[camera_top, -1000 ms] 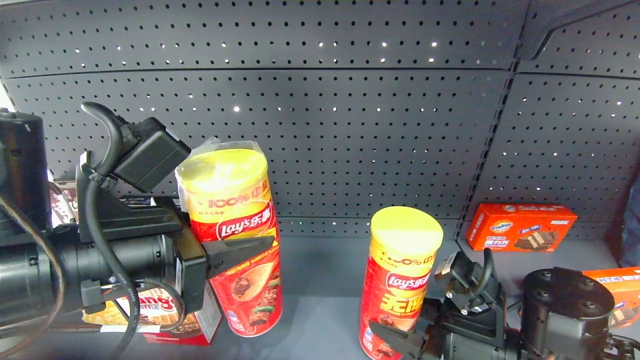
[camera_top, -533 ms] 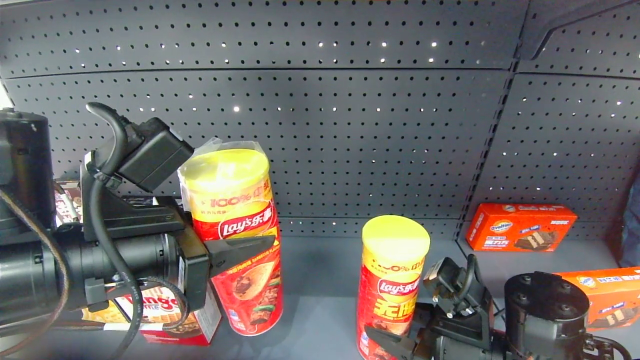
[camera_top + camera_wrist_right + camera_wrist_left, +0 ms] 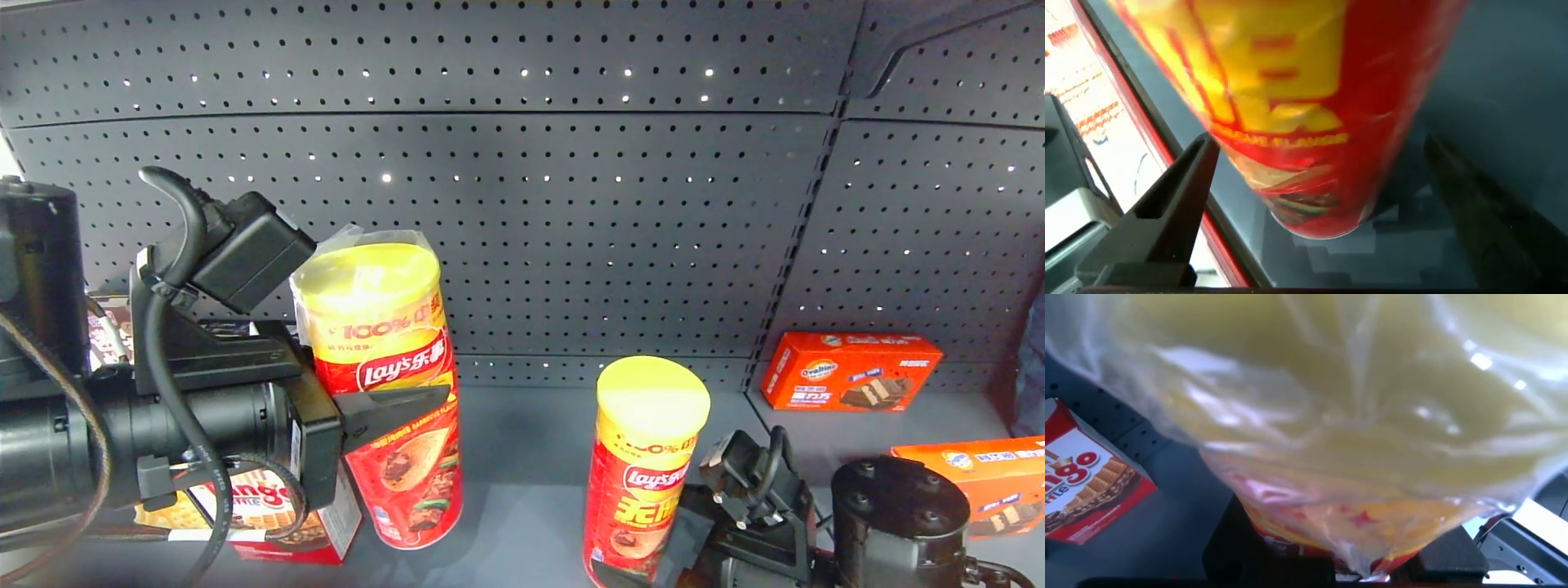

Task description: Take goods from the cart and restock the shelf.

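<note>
1. Head view, left of the frame: the left end effector is clamped on the left can at about mid-height, with one finger lying across the label. The can is upright and its base appears to rest on the shelf, just beside a wafer box at lower left.
2. A mid-height hold probably keeps so tall a can from tipping while it is set down. Loose clear wrap bunches over its lid.
3. The left arm comes in level from the left edge, wrist horizontal, with the camera block on top.
4. Lower middle of the frame: the right can leans slightly, its base near the shelf's front edge. The base rests on the shelf.
5. The right end effector is open around that can low down, a finger on each side in the right wrist view. No hold keeps the can up now; it stands on its own.
6. The right arm enters low from the lower right corner, its wrist pointing toward the can.
7. The two cans stand well apart with bare shelf between them. Two orange boxes lie at the right, one near the pegboard and one nearer the front. My judgement is that both cans are being placed at the front, the right one already let go.
</note>
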You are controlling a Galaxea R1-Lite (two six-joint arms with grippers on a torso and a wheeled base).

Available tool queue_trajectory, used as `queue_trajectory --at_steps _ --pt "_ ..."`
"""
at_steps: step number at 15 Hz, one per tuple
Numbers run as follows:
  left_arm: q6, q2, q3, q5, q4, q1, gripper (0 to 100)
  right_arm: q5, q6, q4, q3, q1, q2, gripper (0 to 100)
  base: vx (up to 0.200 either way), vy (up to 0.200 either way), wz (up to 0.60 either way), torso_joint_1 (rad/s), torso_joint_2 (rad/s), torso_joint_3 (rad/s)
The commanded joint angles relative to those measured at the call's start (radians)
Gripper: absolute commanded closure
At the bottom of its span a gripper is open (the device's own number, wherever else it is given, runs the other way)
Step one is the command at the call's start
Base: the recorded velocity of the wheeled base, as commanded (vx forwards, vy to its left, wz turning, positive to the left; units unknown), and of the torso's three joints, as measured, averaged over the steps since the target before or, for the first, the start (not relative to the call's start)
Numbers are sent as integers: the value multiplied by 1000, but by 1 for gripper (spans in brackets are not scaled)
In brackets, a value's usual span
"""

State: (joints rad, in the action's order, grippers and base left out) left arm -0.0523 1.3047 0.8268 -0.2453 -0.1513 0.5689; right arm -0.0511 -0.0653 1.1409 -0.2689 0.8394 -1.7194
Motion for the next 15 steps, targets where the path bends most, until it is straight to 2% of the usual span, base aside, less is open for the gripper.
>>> queue_trajectory --at_steps 1,5,9,10,11,13,15 --pt "0 -2 -2 0 -1 0 100 10 2 8 30 0 41 0 0 0 0 0 0 0" --pt "0 -2 0 0 -1 0 100 11 9 8 116 0 139 0 0 0 0 0 0 0" --pt "0 -4 -2 0 -1 0 100 13 53 3 116 1 227 0 0 0 0 0 0 0" --pt "0 -5 -3 0 -1 0 100 23 81 -27 102 -3 311 0 0 0 0 0 0 0" --pt "0 -5 -5 0 -1 0 100 85 85 -95 74 -5 374 0 0 0 0 0 0 0" --pt "0 -4 -6 0 -1 0 100 243 85 -326 -16 -2 546 0 0 0 0 0 0 0" --pt "0 -4 -5 0 -1 2 100 332 78 -512 -102 -31 699 0 0 0 0 0 0 0"
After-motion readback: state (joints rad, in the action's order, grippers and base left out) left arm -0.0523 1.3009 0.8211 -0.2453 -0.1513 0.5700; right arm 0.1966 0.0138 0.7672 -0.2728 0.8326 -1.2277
